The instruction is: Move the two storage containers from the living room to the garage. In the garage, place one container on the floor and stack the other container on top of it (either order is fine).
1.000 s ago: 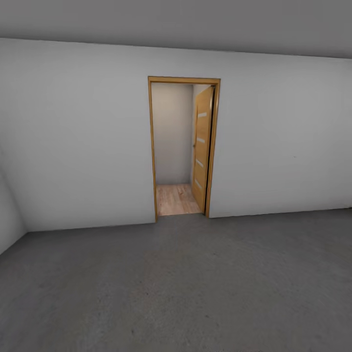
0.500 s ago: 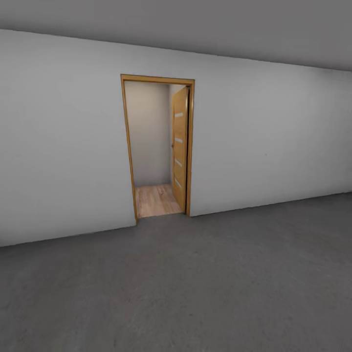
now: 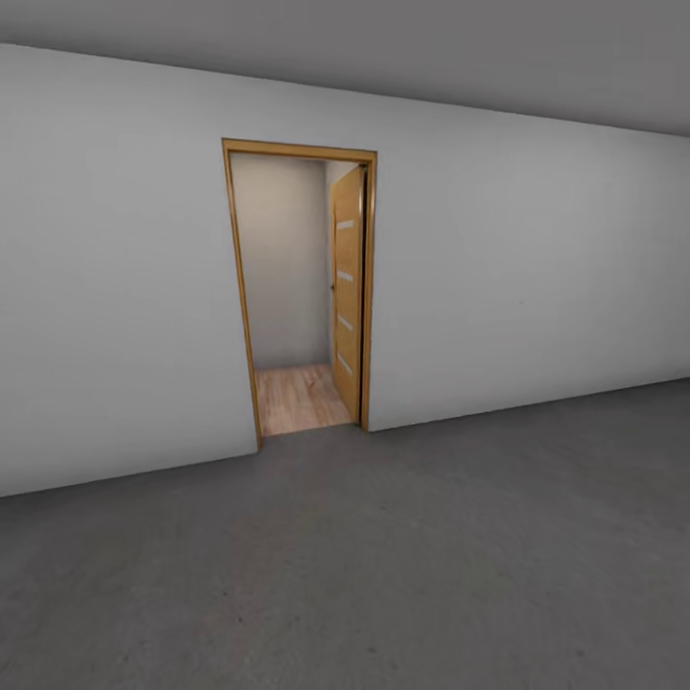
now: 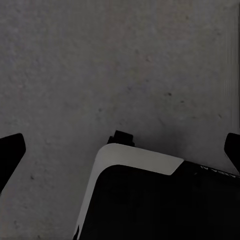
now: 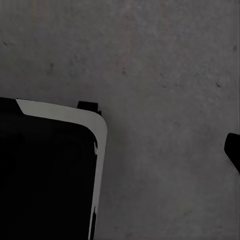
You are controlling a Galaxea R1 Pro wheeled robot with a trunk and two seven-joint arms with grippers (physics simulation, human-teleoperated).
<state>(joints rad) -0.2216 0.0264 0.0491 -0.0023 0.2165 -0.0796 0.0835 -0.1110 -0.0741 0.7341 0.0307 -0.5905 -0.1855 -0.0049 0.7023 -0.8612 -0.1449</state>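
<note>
The robot stood in the garage (image 3: 537, 240), facing a plain pale grey wall (image 3: 115, 287) across a stretch of dark grey, mottled concrete floor (image 3: 383, 575). Left of the wall's middle, a wood-framed doorway (image 3: 297, 287) stood open. Its door (image 3: 347, 292), light brown with small pale panels, was swung inward against the frame's right side. Through the opening showed a strip of light wood plank flooring (image 3: 299, 398) and a further pale wall (image 3: 283, 259) beyond it. A grey ceiling (image 3: 383, 48) ran across the top of the head view.

In the left wrist view, the left pincer (image 4: 120, 150) hung over the concrete, its two dark fingertips (image 4: 10, 152) spread wide at opposite edges with nothing between them. Beneath it lay a corner of the robot's own base (image 4: 150, 200), black with a pale rim.

In the right wrist view, one dark fingertip (image 5: 232, 150) of the right pincer appeared at the edge; whether that pincer was spread or pressed together could not be told. The base corner (image 5: 45, 175) lay below it too, on the same concrete.

Where the storage containers were could not be told from these views.
</note>
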